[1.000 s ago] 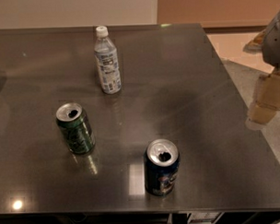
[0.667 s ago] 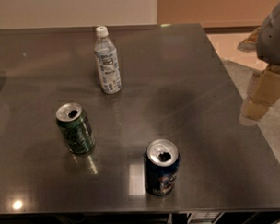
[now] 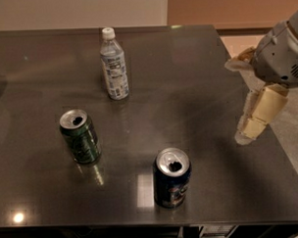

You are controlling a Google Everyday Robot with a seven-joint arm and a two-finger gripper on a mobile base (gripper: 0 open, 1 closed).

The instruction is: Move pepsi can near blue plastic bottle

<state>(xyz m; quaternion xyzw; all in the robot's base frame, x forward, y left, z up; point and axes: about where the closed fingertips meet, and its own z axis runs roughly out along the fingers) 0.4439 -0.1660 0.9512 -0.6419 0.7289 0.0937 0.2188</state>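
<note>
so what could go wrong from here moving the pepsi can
The end effector hangs at the right edge of the table, far from the pepsi can, which stands opened near the front edge: a clumsy approach could tip it or push it off. Set down too close, it might topple the tall blue plastic bottle.

The plastic bottle [image 3: 113, 66] is stood upright towards the back of the table [image 3: 202, 85], left of its middle, while the pepsi can [image 3: 172, 185] is placed upright near the front edge, to the right of the bottle and well apart from it. A second soda can [image 3: 80, 137] is set upright to the left of the pepsi can and somewhat behind it, touching neither. The gripper [image 3: 252, 122] is held at the table's right edge, well apart from all three containers, at a depth between bottle and pepsi can.
</note>
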